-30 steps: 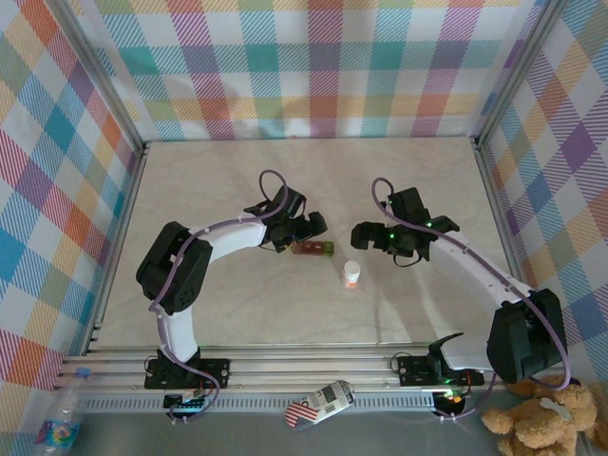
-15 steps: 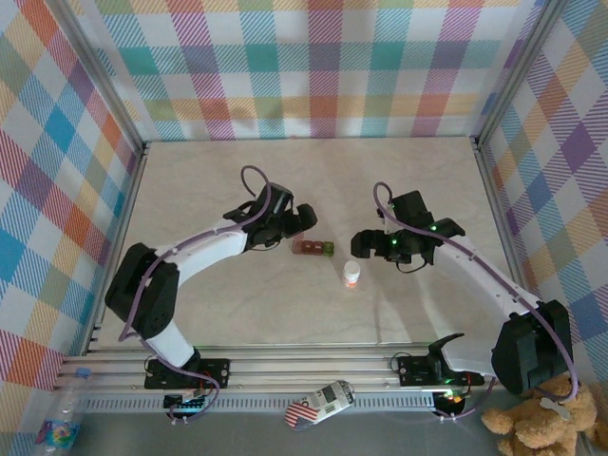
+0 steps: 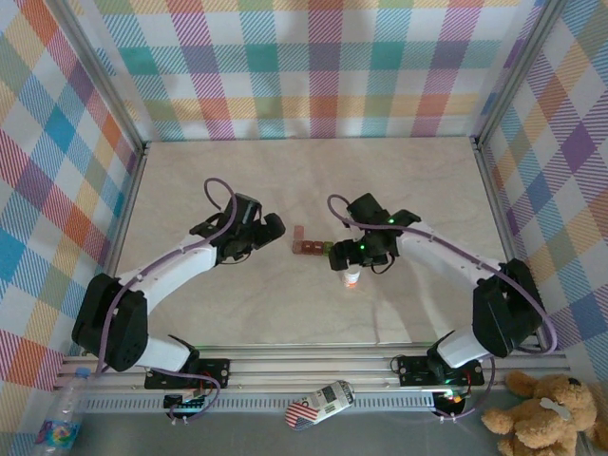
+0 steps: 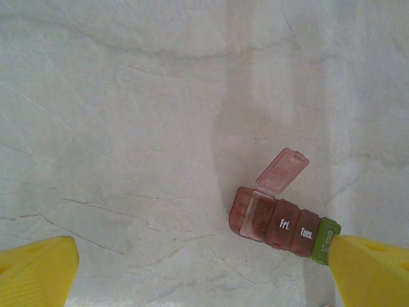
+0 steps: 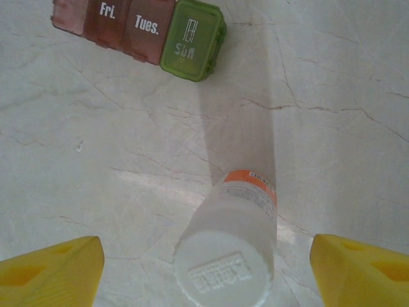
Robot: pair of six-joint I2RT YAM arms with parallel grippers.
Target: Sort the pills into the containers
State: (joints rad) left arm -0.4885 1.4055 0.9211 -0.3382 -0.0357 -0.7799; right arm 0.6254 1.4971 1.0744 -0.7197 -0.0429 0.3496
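Step in hand, my read: pick up the white pill bottle [image 5: 231, 233] so the pills can go into the pill organizer [image 4: 281, 225].

Right end effector [image 5: 206, 246] is over the upright bottle with its jaws apart. There is one yellow finger on each side, with a visible gap on both sides, and nothing is gripped. Left end effector [image 4: 201, 246] is spread wide and empty. In the top view it sits beside the organizer on the left-edge side, not touching it.

The organizer lies flat near the middle of the desk [image 3: 237, 309]. It is a four-compartment row. The end dark red lid [image 4: 283, 169] is flipped open, and the other three lids look shut. The green compartment [image 5: 192, 39] is the end nearest the bottle. The bottle stands just beside that end, toward the near edge and apart from it. No loose pills are in sight.

To do it well:
- Centre the bottle between the fingers first.
- Take it on the body under the cap, not on the cap rim.
- Squeeze evenly, because a tall narrow bottle tips if one finger lands first.
- Lift straight up before swinging over.

Room: the desk is bare toward the near, far, left and right edges, so there is plenty of space. The tight spot is the middle, where both end effectors, the organizer and the raised lid are close together. Keep the fingers off the green end.
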